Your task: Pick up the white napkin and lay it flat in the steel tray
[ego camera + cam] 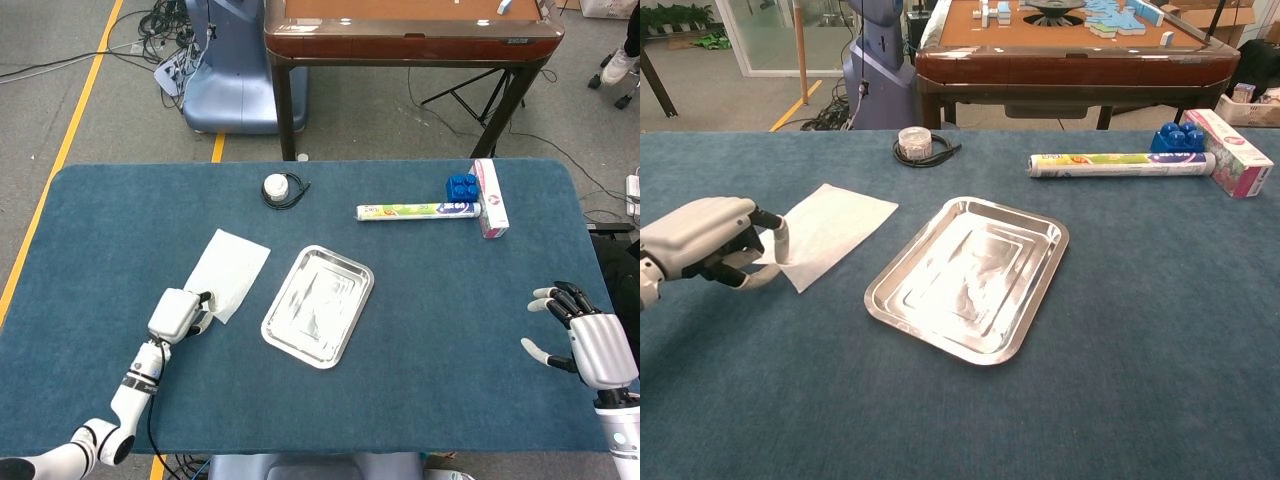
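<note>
Steel tray holds nothing; white napkin flat on table left of tray; left hand pinching napkin's near corner; right hand empty, fingers spread.

A thin white paper napkin lay flat and unfolded on the blue tabletop, turned so its corners pointed roughly at 12, 3, 6 and 9 o'clock. Just beside it, at its 3 o'clock, sat a shiny rectangular steel tray with rounded corners and a raised rim, empty, its long axis running from 1 to 7 o'clock.
</note>
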Controlling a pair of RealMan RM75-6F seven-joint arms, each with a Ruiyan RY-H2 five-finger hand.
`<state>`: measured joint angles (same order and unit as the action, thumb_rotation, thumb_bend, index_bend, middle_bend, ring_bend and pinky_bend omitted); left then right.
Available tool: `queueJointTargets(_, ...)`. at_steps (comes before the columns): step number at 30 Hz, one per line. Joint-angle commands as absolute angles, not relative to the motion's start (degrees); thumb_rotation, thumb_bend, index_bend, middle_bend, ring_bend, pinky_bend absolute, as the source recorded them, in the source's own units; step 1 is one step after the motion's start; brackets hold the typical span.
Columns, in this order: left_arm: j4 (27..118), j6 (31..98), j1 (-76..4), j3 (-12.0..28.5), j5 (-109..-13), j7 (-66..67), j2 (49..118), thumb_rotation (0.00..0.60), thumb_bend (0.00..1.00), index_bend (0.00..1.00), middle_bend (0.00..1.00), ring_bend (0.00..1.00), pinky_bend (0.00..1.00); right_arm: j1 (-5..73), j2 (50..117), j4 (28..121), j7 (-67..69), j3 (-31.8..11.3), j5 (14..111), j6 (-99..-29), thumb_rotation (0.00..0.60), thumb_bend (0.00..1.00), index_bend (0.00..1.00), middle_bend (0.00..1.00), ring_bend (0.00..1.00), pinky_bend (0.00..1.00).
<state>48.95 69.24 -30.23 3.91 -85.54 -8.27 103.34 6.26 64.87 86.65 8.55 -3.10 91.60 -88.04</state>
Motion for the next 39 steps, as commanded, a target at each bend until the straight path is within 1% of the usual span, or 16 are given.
queueJointTargets(1, 51.5, 69.5, -30.1, 4.3, -85.3, -8.5, 101.9, 0.6, 0.43, 0.64, 1.0, 1.0, 1.0, 6.3, 64.9, 86.7, 8.5, -3.1, 91.6, -88.0, 0.6, 0.17, 0.42, 0.33, 0.19, 0.55)
queueJointTargets(6, 58.7, 70.1, -29.8, 5.0, -84.8, -7.5, 98.3, 0.6, 0.43, 0.65, 1.0, 1.0, 1.0, 6.3, 64.9, 86.7, 8.3, -3.1, 91.7, -88.1, 0.6, 0.17, 0.42, 0.33, 0.19, 0.55)
queueJointTargets(10, 66.9, 70.2, -29.3, 5.3, -84.2, -5.0, 94.6, 0.6, 0.43, 0.66, 1.0, 1.0, 1.0, 6.3, 65.0, 86.8, 8.0, -3.1, 91.6, -88.0, 0.6, 0.17, 0.42, 0.33, 0.19, 0.55)
queueJointTargets(16, 79.4, 69.0, -28.6, 5.6, -81.5, 4.1, 89.9, 0.6, 0.44, 0.66, 1.0, 1.0, 1.0, 6.3, 65.1, 86.8, 7.7, -3.0, 91.7, -87.9, 0.6, 0.17, 0.42, 0.33, 0.18, 0.55)
queueJointTargets(23, 90.3, 68.4, -28.1, 6.6, -76.5, 14.6, 87.4, 0.6, 0.45, 0.67, 1.0, 1.0, 1.0, 6.2, 65.0, 86.8, 8.0, -3.1, 91.6, -88.0, 0.6, 0.17, 0.42, 0.33, 0.19, 0.55)
queueJointTargets(27, 92.8, 67.7, -28.7, 8.5, -72.2, 19.3, 87.4, 0.6, 0.45, 0.67, 1.0, 1.0, 1.0, 6.2, 64.9, 86.8, 8.3, -3.1, 91.7, -88.0, 0.6, 0.17, 0.42, 0.33, 0.19, 0.55)
queueJointTargets(35, 94.2, 66.5, -30.6, 12.7, -64.7, 21.7, 88.3, 0.6, 0.46, 0.67, 1.0, 1.0, 1.0, 6.3, 64.8, 86.8, 8.6, -3.1, 91.5, -88.0, 0.6, 0.17, 0.42, 0.33, 0.19, 0.55)
queueJointTargets(39, 95.5, 66.4, -31.6, 13.9, -62.6, 23.3, 88.2, 0.6, 0.46, 0.67, 1.0, 1.0, 1.0, 6.3, 64.8, 86.8, 8.6, -3.2, 91.5, -88.0, 0.6, 0.17, 0.42, 0.33, 0.19, 0.55)
